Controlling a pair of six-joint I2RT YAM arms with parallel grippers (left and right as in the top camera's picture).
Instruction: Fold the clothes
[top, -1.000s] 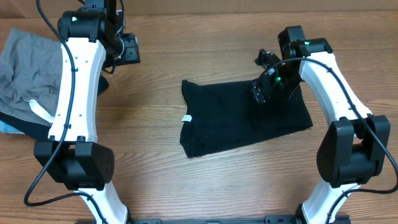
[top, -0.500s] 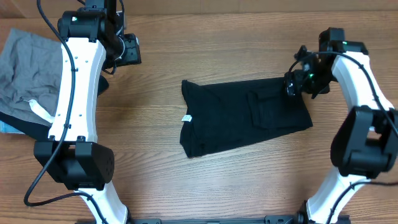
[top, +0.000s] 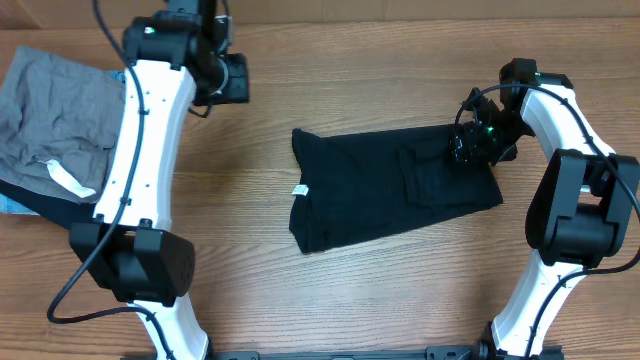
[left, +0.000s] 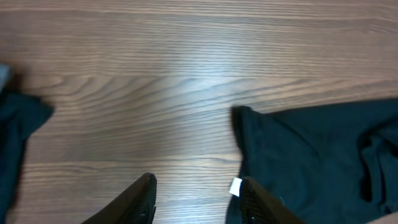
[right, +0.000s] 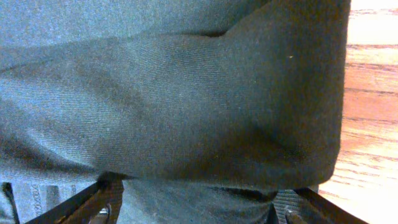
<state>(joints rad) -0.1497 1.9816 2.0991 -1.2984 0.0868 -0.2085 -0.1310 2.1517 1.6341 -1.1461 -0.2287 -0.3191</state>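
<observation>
Wood-grain table (top: 340, 290) carries everything. At its left edge lies a crumpled grey garment (top: 45, 105) with a white label (top: 66, 180), and a dark garment (top: 45, 205) pokes out beneath it (both well apart from the shirt). Between that heap and the shirt there is only bare wood and the white links of the left arm.

The black T-shirt (top: 380, 195) lies flat near the middle of the table, folded into a rough rectangle, its small white neck tag (top: 298, 190) at the left edge.

The left gripper (top: 232, 78) hovers over bare wood, off the shirt's upper left corner. In the left wrist view its fingers (left: 140, 199) stand apart with nothing between them, and the tag sits just beside the right-hand one.

The right gripper (top: 468, 148) is over the shirt's upper right edge. Its wrist camera sees almost nothing but black cloth. The fingers (right: 87, 208) are spread wide with a fold of the shirt between them. Whether they press on it I cannot tell.
</observation>
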